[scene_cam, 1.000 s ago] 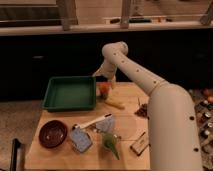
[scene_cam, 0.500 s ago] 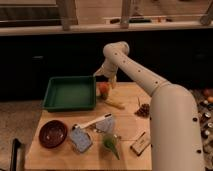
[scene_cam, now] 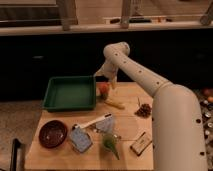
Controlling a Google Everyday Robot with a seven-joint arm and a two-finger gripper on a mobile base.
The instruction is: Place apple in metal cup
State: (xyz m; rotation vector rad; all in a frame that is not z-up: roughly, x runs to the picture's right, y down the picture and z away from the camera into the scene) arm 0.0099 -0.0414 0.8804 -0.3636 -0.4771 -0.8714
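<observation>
— Where was the apple (scene_cam: 103,90)?
— On the surface (scene_cam: 125,157), near its far edge, just beside the green tray (scene_cam: 70,79).
— And the gripper (scene_cam: 106,82)?
— Directly over the apple, jaws apart. They weren't touching the fruit.

Spread over a pale wooden table (scene_cam: 127,131): deep green rectangular plastic tray (scene_cam: 70,92) at back left, wide dark-red round bowl (scene_cam: 53,134) at front left, pale yellow elongated piece (scene_cam: 115,104) near the tray's right front corner, green leafy item (scene_cam: 111,144) and small tan rectangular packet (scene_cam: 140,144) along the front.
</observation>
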